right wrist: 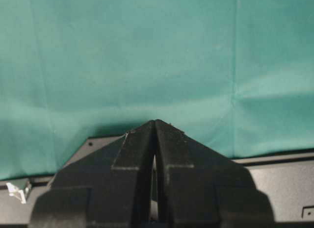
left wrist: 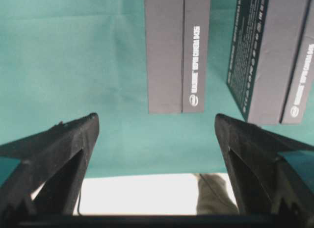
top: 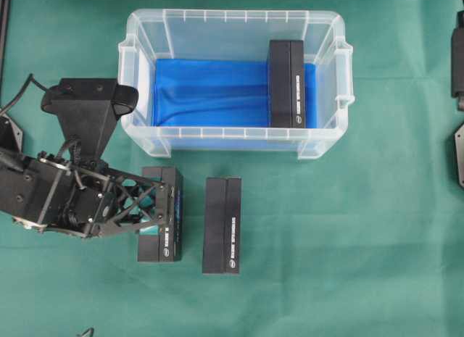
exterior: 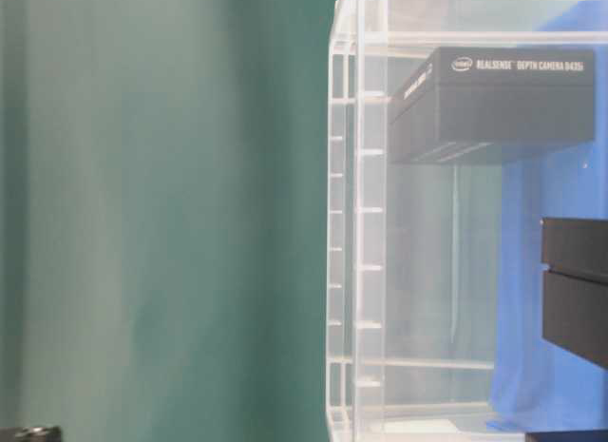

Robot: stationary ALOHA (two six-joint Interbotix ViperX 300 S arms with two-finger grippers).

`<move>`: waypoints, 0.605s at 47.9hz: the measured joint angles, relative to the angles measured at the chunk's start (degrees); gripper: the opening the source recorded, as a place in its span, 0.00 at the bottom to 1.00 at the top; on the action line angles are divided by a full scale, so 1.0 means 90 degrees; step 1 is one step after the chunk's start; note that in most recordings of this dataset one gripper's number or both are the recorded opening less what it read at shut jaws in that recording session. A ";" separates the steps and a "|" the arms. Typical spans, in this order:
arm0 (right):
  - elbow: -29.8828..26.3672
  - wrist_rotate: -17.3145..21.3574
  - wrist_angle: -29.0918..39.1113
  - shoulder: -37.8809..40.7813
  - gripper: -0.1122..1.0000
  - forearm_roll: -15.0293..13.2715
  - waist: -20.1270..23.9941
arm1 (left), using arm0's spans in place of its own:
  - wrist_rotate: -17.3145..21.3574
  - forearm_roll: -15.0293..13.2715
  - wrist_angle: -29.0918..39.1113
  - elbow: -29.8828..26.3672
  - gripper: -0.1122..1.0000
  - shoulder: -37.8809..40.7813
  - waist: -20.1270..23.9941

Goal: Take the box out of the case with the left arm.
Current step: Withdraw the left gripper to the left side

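The case (top: 232, 15) is a clear plastic bin with a blue sheet (top: 210, 90) on its bottom. One black box (top: 286, 83) lies inside it against the right wall and also shows through the case wall (exterior: 361, 223) as the box (exterior: 494, 100). My left gripper (top: 168, 205) is outside the case, in front of its left corner. It is open, over the left one of two black boxes (top: 161, 243) on the cloth. The left wrist view shows the gripper (left wrist: 156, 119) with only cloth between its fingers. My right gripper (right wrist: 155, 122) is shut on nothing.
A second black box (top: 222, 225) lies on the green cloth beside the first. In the left wrist view both boxes (left wrist: 176, 51) (left wrist: 274, 56) lie ahead of the fingers. Part of the right arm (top: 458, 54) stands at the right edge.
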 measured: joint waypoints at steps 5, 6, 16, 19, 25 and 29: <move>0.0000 0.0000 0.0010 0.0000 0.11 -0.0010 0.0000 | 0.0029 0.0000 -0.0020 0.0000 0.97 0.0010 0.0000; 0.0000 0.0000 0.0010 0.0000 0.11 -0.0010 0.0000 | 0.0029 0.0000 -0.0020 0.0010 0.97 0.0000 0.0000; -0.0010 0.0000 0.0010 0.0000 0.11 -0.0010 0.0000 | 0.0010 0.0000 -0.0039 0.0459 0.97 -0.0400 -0.0156; 0.0000 0.0000 0.0000 0.0000 0.11 0.0000 0.0000 | 0.0000 0.0000 -0.0039 0.0654 0.97 -0.0625 -0.0244; 0.0000 0.0000 0.0010 0.0000 0.11 0.0000 0.0000 | -0.0020 -0.0020 -0.0039 0.1084 0.97 -0.1143 -0.0342; 0.0000 0.0000 0.0010 0.0000 0.11 -0.0010 0.0000 | -0.0039 -0.0039 -0.0020 0.1328 0.97 -0.1406 -0.0381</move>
